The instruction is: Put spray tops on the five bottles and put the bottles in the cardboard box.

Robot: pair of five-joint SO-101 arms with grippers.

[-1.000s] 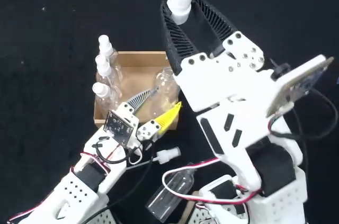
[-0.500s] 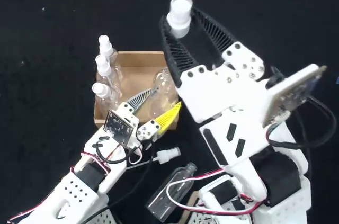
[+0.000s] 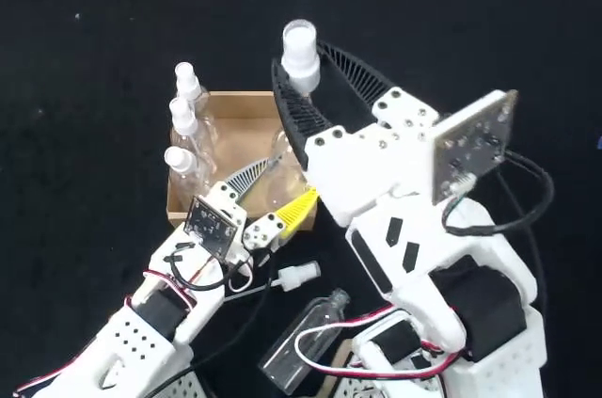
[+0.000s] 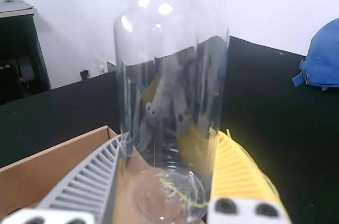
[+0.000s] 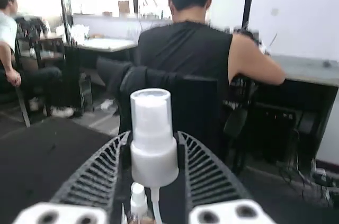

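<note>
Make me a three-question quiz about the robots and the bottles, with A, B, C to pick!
1. How many capped bottles stand in the cardboard box? A one, B three, C five.
2. Where is the loose spray top? A in the box, B on a chair, C on the table near the lying bottle.
3. What is the right gripper doing? A shut on a spray top, B open and empty, C shut on a bottle.
Answers: B, three white tops line the box's side; C, it lies on the black table; A, it pinches the top.
</note>
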